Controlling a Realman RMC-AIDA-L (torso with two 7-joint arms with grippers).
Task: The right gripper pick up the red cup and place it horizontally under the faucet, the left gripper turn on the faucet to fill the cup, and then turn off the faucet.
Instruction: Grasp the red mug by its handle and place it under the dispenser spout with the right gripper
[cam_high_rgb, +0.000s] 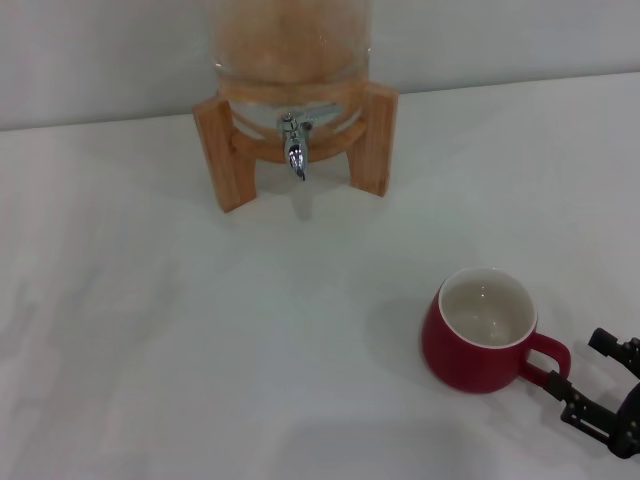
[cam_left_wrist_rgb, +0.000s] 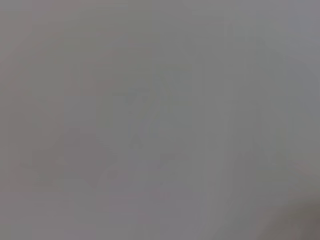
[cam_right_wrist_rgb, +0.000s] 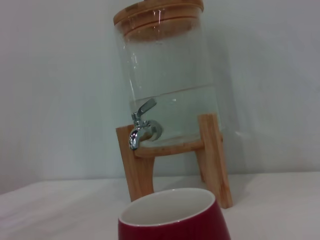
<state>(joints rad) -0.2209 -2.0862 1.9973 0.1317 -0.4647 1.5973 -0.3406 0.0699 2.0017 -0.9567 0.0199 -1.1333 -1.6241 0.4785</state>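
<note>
Red cup (cam_high_rgb: 483, 331) is your landmark, upright on the white table (cam_high_rgb: 150, 330). Well beyond it stands the glass dispenser (cam_right_wrist_rgb: 167, 75) on its wooden stand (cam_high_rgb: 222, 150), the faucet (cam_high_rgb: 295, 150) facing the cup. Right gripper (cam_high_rgb: 590, 385) sits just beside the handle, fingers spread, holding nothing. Watch it: a glancing touch could spin that glossy, round mug away. You won't see the left gripper.
</note>
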